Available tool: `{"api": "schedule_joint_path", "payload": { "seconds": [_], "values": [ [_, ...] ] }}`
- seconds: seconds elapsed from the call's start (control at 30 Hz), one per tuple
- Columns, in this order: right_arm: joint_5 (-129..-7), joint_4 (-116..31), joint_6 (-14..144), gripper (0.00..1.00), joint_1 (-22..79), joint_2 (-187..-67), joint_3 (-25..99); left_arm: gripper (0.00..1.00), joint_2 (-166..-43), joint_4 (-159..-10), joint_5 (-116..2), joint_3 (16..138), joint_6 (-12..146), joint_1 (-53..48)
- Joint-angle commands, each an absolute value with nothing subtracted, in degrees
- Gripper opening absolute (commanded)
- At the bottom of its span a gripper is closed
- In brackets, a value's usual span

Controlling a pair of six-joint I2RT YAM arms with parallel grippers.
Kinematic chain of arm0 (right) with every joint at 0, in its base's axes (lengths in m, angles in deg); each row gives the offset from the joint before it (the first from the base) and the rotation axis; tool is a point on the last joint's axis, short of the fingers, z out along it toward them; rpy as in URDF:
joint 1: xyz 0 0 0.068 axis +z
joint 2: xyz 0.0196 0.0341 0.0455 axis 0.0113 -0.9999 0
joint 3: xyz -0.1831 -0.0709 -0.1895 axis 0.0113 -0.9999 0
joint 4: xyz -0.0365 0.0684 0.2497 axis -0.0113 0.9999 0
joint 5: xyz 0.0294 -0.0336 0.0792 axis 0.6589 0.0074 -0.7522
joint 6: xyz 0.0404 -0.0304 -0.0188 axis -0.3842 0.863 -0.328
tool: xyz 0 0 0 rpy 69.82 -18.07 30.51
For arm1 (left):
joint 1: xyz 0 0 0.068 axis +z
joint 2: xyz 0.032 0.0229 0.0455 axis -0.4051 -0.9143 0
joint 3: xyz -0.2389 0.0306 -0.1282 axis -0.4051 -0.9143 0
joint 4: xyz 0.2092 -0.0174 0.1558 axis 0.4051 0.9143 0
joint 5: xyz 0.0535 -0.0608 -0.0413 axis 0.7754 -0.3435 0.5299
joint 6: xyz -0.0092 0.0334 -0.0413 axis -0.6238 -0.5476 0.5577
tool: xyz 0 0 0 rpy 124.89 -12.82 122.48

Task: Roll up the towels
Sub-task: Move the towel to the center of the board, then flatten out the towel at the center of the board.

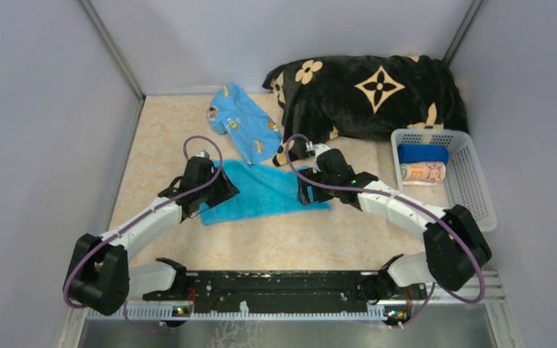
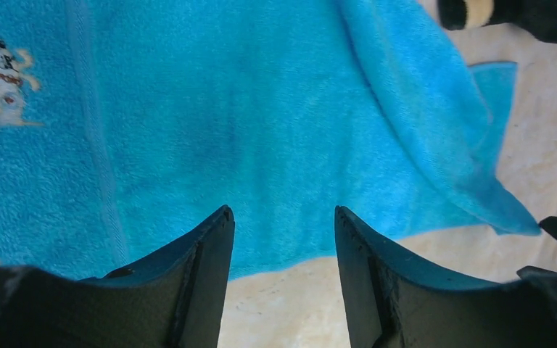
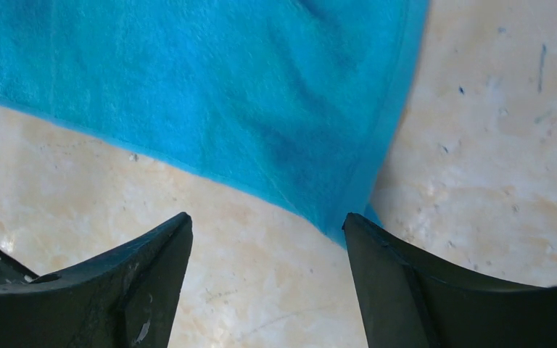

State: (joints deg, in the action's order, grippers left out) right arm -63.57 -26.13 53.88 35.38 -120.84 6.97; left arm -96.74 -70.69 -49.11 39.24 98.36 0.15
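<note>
Beige surface (image 1: 297, 239) looks slick, so my left end effector (image 2: 281, 214) and right end effector (image 3: 267, 221), both parted and empty, might drag the turquoise towel (image 1: 265, 190).

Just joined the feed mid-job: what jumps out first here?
The turquoise towel lies spread mid-table, with the left gripper and right gripper open at its two ends. A black flowered blanket fills the back right, and the basket at right holds two rolled towels.

Four towels (image 1: 265, 190), one blanket (image 1: 377, 90), one basket (image 1: 480, 185)
</note>
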Motion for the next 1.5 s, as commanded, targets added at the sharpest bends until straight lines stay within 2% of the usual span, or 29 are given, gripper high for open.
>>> {"api": "schedule_joint_path", "payload": {
  "seconds": [0.0, 0.17, 0.33, 0.6, 0.9, 1.03, 1.13, 1.37, 1.47],
  "values": [
    [-65.6, -35.1, 54.3, 0.76, 36.4, -127.8, 15.2, 0.59, -102.2, -70.5, -47.6, 42.7, 93.8, 1.5],
    [-62.8, -41.6, 51.2, 0.76, 35.9, -136.5, 18.3, 0.58, -111.4, -67.9, -50.2, 46.5, 92.5, 2.0],
    [-64.1, -47.1, 44.3, 0.76, 31.7, -142.9, 14.8, 0.58, -111.9, -67.5, -52.5, 42.4, 92.3, 2.0],
    [-60.6, -45.7, 39.6, 0.77, 20.9, -139.5, 4.5, 0.58, -112.7, -69.4, -62.4, 39.2, 92.1, 1.6],
    [-59.4, -42.5, 45.0, 0.78, 8.5, -135.1, 5.7, 0.61, -121.0, -69.0, -66.8, 50.6, 89.1, -3.6],
    [-62.1, -37.2, 50.2, 0.78, 8.9, -131.9, 10.4, 0.65, -117.5, -69.9, -67.4, 53.0, 91.0, -3.5],
    [-59.8, -30.0, 52.2, 0.78, 12.0, -127.5, 11.8, 0.66, -112.6, -68.0, -65.1, 52.5, 91.8, -3.5],
    [-51.0, -14.5, 48.4, 0.77, 18.0, -121.2, 8.7, 0.65, -100.0, -61.1, -56.6, 42.9, 94.2, -1.5],
    [-51.0, -11.2, 46.0, 0.72, 18.0, -118.6, 5.9, 0.65, -95.7, -59.1, -56.0, 38.8, 95.8, -1.0]
  ]
}}
